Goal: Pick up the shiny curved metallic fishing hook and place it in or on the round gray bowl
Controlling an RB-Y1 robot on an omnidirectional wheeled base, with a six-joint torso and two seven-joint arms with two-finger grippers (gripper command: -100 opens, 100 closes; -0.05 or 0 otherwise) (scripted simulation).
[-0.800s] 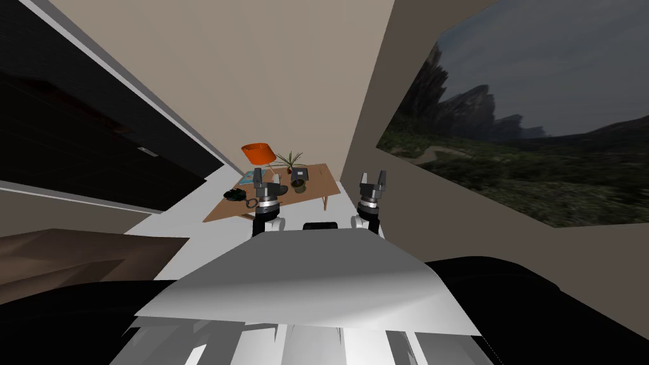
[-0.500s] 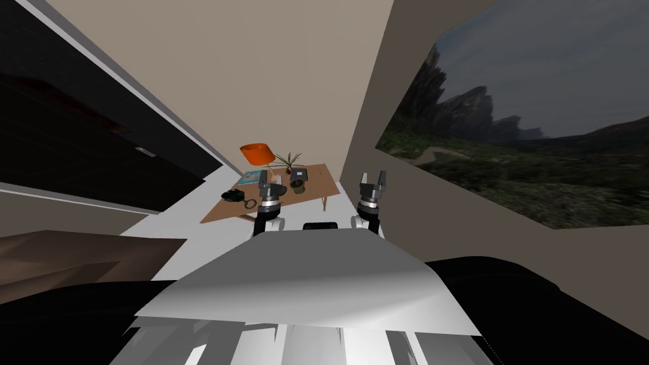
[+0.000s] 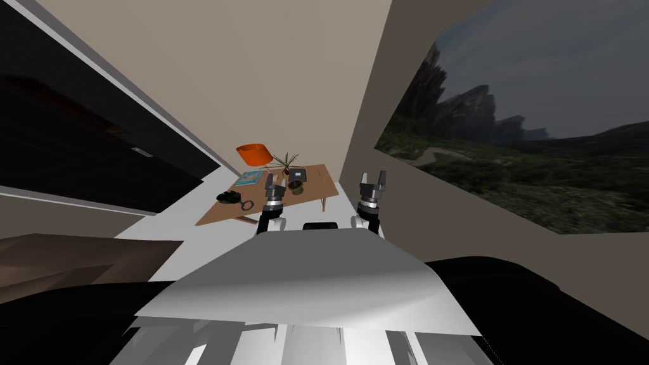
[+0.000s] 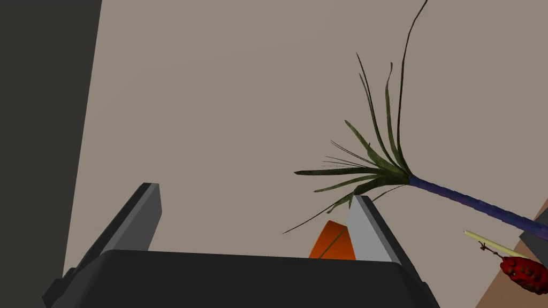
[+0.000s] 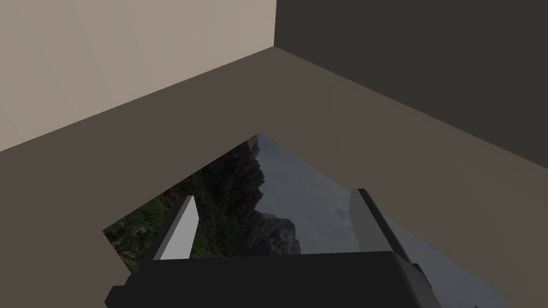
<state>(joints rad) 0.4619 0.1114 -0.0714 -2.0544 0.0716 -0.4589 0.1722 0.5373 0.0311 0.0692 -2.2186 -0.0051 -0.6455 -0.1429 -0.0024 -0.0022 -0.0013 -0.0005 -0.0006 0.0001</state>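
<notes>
A small brown table (image 3: 218,215) stands ahead by the beige wall. Near its left end lies a small curved ring-like piece, seemingly the hook (image 3: 246,204), beside a dark lump (image 3: 226,197). A round dark greyish bowl (image 3: 296,185) sits toward the table's right side. My left gripper (image 3: 274,184) is raised between them, open and empty; in the left wrist view the left gripper (image 4: 257,214) points at the wall past the plant (image 4: 374,166). My right gripper (image 3: 373,177) is raised to the right of the table, open; its wrist view shows the right gripper (image 5: 273,224) empty.
At the table's back stand an orange lamp (image 3: 253,153), a thin-leaved plant (image 3: 286,161), a teal book (image 3: 249,178) and a dark grey box (image 3: 298,173). A small red thing (image 4: 527,272) lies by the plant. A large window (image 3: 520,127) is on the right; white floor (image 3: 165,222) lies left.
The table and its things have slid slightly left in the head view, so I have shifted. My left gripper has moved a little right and further over the table. The right gripper is unmoved.
</notes>
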